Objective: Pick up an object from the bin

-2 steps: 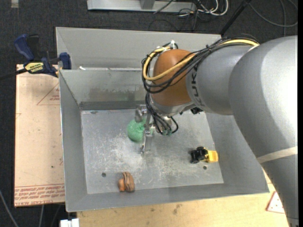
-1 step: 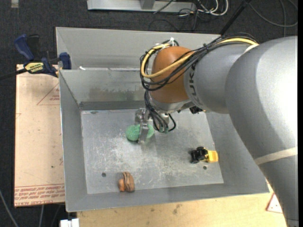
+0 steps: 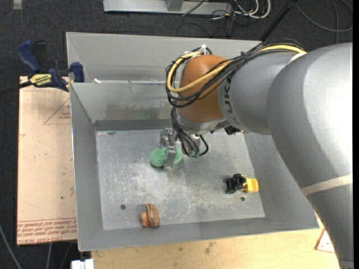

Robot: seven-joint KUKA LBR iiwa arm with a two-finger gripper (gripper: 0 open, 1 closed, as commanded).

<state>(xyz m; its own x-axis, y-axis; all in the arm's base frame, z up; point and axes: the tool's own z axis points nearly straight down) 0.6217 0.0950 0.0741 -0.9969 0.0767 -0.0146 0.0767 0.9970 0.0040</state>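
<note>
My gripper (image 3: 170, 160) reaches down near the middle of the bin floor, its metal fingers (image 3: 168, 147) standing right at a soft green lump (image 3: 158, 158). The green lump lies on the floor and pokes out on both sides of the fingers, which seem to stand round its right part. A small black and yellow toy (image 3: 241, 184) lies to the right, well away from the gripper. A brown, ridged, shell-like piece (image 3: 150, 215) rests near the bin's front edge.
The arm, with its orange wrist cover and cables, covers the bin's right and rear part. Bare scuffed floor lies left of the green lump and between the things.
</note>
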